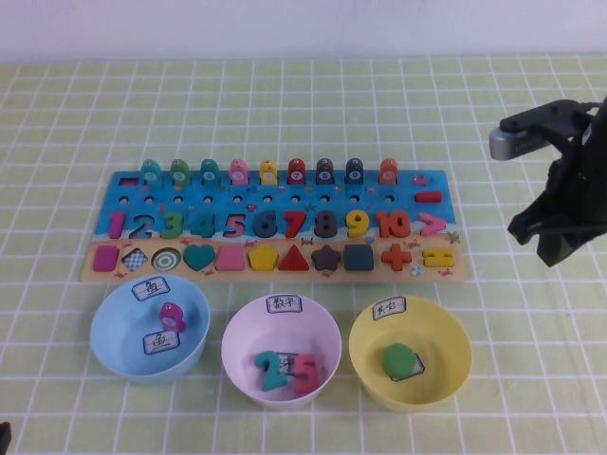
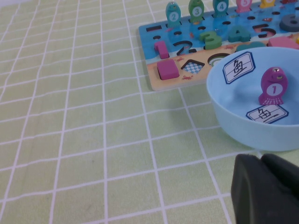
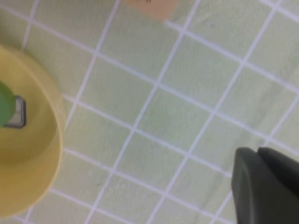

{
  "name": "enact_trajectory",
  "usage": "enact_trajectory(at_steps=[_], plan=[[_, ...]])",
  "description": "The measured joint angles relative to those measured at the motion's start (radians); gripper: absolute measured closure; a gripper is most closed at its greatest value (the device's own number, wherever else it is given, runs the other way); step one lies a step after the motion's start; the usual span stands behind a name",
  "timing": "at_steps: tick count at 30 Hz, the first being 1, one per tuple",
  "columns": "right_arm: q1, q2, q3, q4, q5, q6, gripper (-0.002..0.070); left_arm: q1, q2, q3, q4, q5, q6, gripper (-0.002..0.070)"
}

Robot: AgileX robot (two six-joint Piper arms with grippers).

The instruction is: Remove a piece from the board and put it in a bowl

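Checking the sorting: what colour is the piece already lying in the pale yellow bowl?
Green: a small green piece in the pale yellow round plastic bowl, best in the high view.

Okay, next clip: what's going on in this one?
A sorting setup, and nothing is held yet. The right tool hangs over the table to the right of the board; the left tool hangs raised near the light blue bowl. The yellow equals sign lies in its slot at the right end of the board's lower strip. The pale yellow bowl in front of it holds a green piece.
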Motion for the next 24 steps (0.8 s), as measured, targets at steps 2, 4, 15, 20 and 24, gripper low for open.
enact_trajectory(at_steps=[2,4,15,20,24], plan=[[0.000,0.045,-0.031,0.002,0.002,0.003,0.0694,0.000,0.000,0.000,0.000,0.000,0.000,0.0678],[0.003,0.082,-0.062,0.002,0.004,0.025,0.0694,0.000,0.000,0.000,0.000,0.000,0.000,0.0678],[0.119,0.186,-0.184,-0.087,0.008,0.113,0.0694,0.000,0.000,0.000,0.000,0.000,0.000,0.0678],[0.147,0.222,-0.245,-0.107,0.010,0.147,0.0692,0.000,0.000,0.000,0.000,0.000,0.000,0.0678],[0.152,0.262,-0.298,-0.107,0.012,0.168,0.0647,0.000,0.000,0.000,0.000,0.000,0.000,0.0678]])
